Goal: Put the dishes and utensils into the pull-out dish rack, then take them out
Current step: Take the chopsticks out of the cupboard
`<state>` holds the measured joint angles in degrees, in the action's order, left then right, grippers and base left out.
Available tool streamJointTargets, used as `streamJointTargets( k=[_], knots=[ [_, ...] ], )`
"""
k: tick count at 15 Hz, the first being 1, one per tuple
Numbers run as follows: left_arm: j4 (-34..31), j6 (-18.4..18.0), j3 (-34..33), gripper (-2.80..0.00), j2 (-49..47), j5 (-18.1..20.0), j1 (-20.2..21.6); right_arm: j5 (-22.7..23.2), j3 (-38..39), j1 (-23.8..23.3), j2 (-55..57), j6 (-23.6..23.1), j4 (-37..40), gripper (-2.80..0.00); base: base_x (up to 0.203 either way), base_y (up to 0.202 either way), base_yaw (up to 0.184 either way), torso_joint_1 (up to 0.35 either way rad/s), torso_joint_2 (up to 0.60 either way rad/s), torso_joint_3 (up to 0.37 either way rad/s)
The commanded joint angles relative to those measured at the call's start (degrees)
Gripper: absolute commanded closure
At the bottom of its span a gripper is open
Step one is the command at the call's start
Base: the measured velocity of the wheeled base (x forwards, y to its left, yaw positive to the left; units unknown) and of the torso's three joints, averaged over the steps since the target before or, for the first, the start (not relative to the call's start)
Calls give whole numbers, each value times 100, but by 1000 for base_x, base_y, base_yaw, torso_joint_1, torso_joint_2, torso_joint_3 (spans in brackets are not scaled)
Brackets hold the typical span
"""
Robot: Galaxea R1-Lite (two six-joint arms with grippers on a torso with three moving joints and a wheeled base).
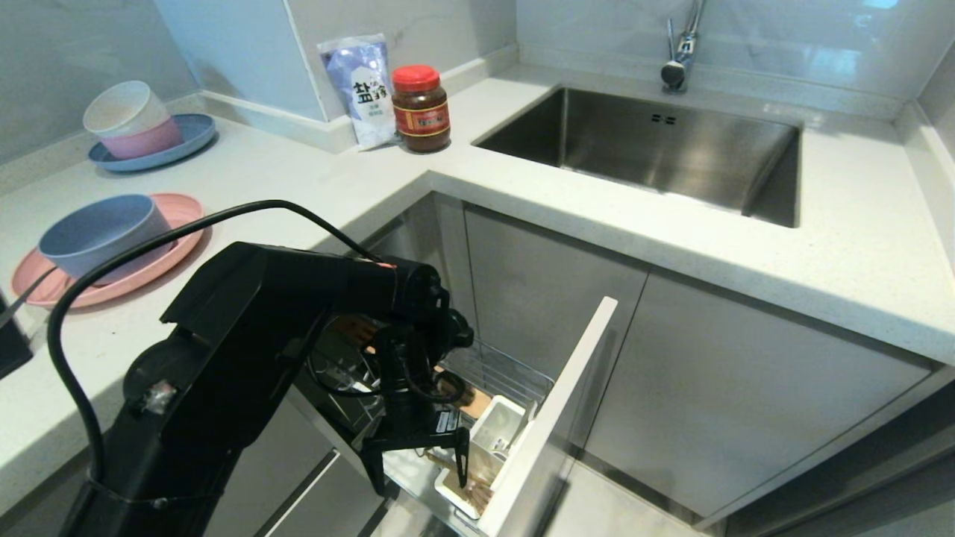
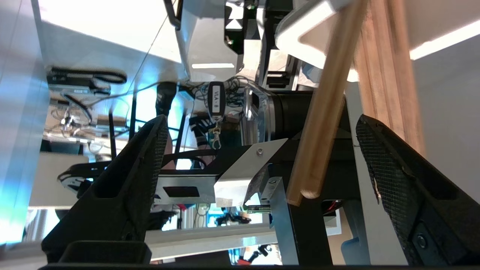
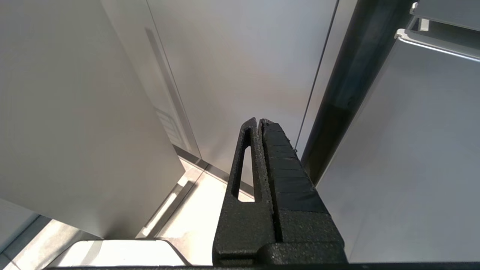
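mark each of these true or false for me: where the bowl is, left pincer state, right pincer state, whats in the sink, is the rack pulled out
1. The small blue-grey round bowl sits on the large flat pink plate on the countertop. True.
2. The left pincer is clamped shut on a silver spoon. False: its fingers stand wide apart, with the light-brown wooden chopsticks between them, not gripped.
3. The right pincer is shut and holds nothing. True.
4. The steel sink holds a stack of plates. False: nothing shows in it.
5. The chrome wire pull-out dish rack is pulled out of the cabinet. True.
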<state>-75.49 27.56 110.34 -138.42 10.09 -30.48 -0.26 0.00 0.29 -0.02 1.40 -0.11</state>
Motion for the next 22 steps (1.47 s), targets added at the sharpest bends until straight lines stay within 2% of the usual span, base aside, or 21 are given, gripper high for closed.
streamJointTargets(
  k=[1,7,20,21,22],
  knots=[
    [-62,31,5,-280,-63,-7,-46,-1,9,-1,-24,0,-6,0,0,0,0,0,0,0],
    [122,420,5,-280,-151,-70,-168,-1,9,1,-21,0,-5,0,0,0,0,0,0,0],
    [438,426,5,-280,-186,-130,-178,-1,9,-3,-24,0,-7,0,0,0,0,0,0,0],
    [457,426,5,0,-192,-136,-178,-1,9,-2,-24,0,-7,0,0,0,0,0,0,0],
    [474,426,5,0,-194,-156,-178,-1,9,6,-24,0,2,0,0,0,0,0,0,0]
  ],
)
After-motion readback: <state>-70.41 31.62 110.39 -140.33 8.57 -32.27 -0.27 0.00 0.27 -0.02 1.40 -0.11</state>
